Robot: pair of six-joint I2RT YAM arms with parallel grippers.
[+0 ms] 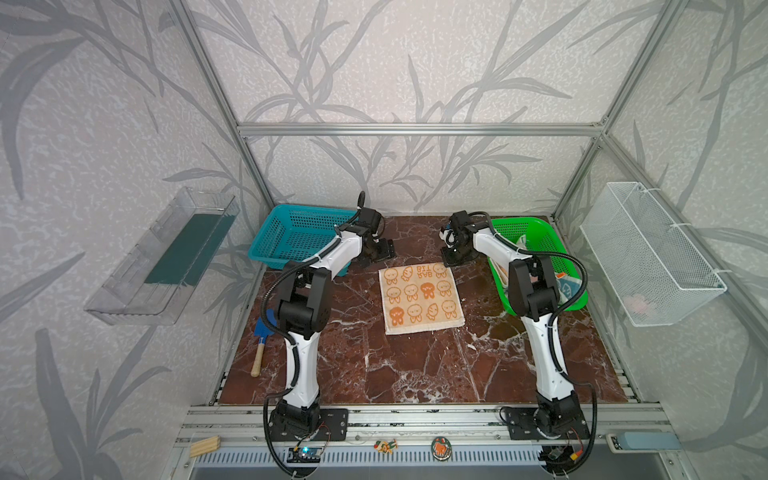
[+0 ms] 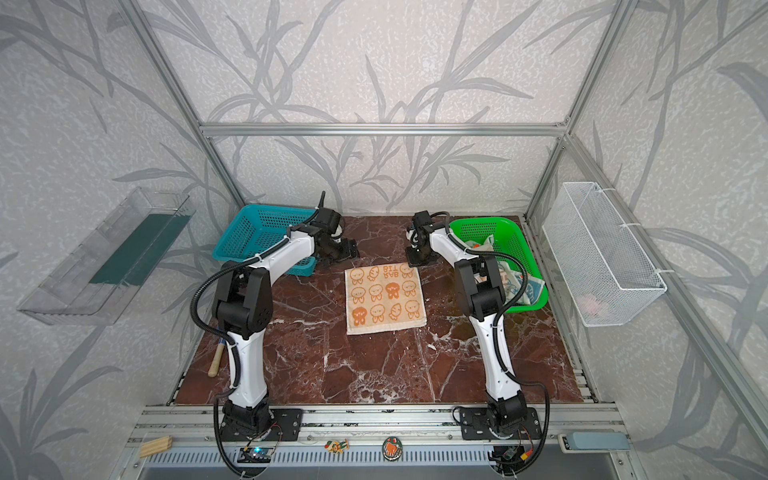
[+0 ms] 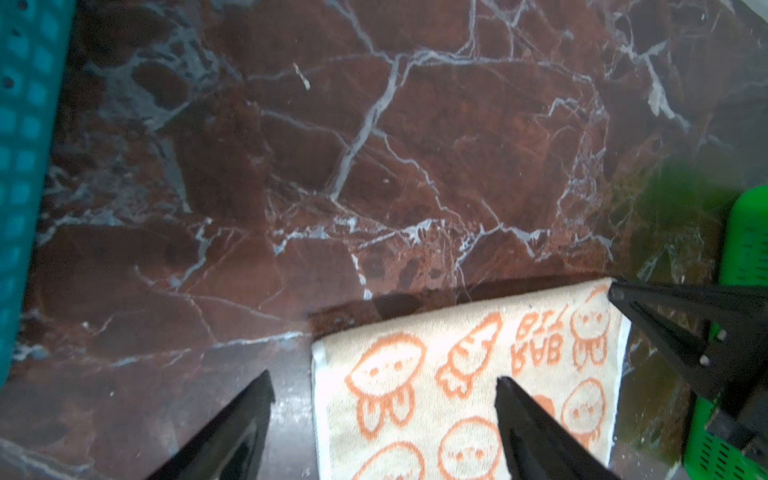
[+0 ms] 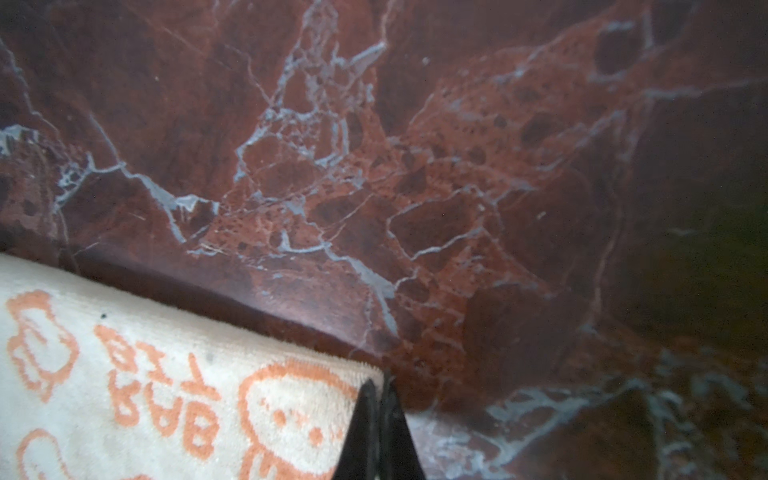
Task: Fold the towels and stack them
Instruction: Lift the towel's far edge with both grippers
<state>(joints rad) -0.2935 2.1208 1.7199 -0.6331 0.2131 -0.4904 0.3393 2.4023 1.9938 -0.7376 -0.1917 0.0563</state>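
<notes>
Right wrist view: right gripper (image 4: 377,388), jaws together at the orange-bunny towel (image 4: 166,374) corner, perhaps nipping it. Meanwhile left gripper (image 3: 383,378), jaws apart, straddles the neighbouring corner; looks light, limp terry, so pinch both corners.

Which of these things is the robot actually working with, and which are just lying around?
In the job: orange-bunny towel, spread on the table; more towels heaped in the green basket.
Lying about: blue trowel, wooden block, wall-hung wire basket.
</notes>
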